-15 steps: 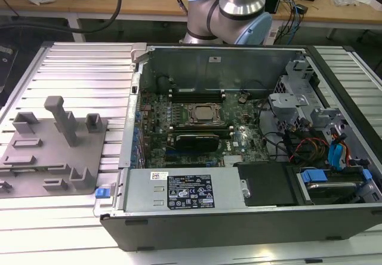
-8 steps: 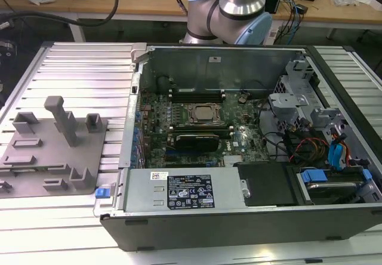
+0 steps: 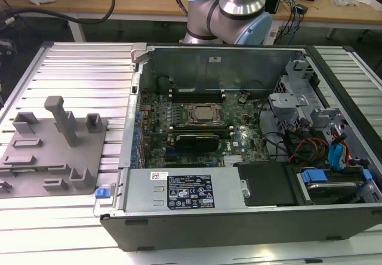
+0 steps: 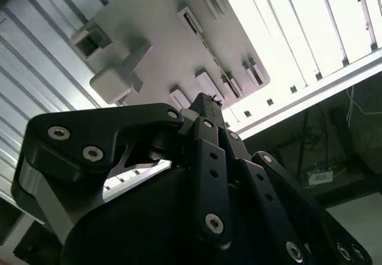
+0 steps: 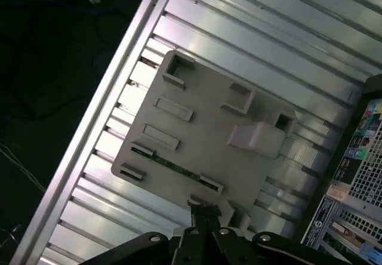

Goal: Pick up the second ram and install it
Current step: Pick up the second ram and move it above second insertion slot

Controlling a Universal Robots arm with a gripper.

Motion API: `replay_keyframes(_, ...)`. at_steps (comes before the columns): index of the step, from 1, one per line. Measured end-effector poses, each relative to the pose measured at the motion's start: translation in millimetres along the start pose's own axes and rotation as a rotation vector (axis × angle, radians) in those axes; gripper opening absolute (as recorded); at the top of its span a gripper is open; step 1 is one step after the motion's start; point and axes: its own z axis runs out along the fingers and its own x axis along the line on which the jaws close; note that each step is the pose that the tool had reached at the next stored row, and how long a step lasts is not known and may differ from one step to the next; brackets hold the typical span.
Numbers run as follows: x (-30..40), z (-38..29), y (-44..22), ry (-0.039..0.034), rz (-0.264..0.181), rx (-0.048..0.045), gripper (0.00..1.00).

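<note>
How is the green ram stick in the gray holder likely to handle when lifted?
The second ram shows as a thin green strip on edge between slots of the gray holder, so it is probably light and stiff. So narrow, it would likely tip if set down unsupported. Gripped off-centre, the long board may well pivot.

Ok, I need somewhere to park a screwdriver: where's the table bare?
The ribbed table is bare between the grey fixture and the table's far edge, and on the strip past the computer case at the exterior view's right. Inside the case it is crowded.
</note>
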Motion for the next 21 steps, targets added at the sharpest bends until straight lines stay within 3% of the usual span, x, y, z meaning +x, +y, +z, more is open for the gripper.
replay_keyframes(3, 0.0, -0.1, 0.0, 0.0071, -0.065, 0.0117, 0.11)
replay_keyframes(7, 0.0, 0.0, 0.0, 0.0120, -0.117, 0.0197, 0.11)
replay_keyframes(10, 0.0, 0.0, 0.0, 0.0166, -0.196, 0.0274, 0.11)
replay_keyframes(19, 0.0, -0.1, 0.0, 0.0172, -0.393, 0.0289, 0.11)
replay_keyframes(21, 0.0, 0.0, 0.0, 0.0181, -0.472, 0.0303, 0.11)
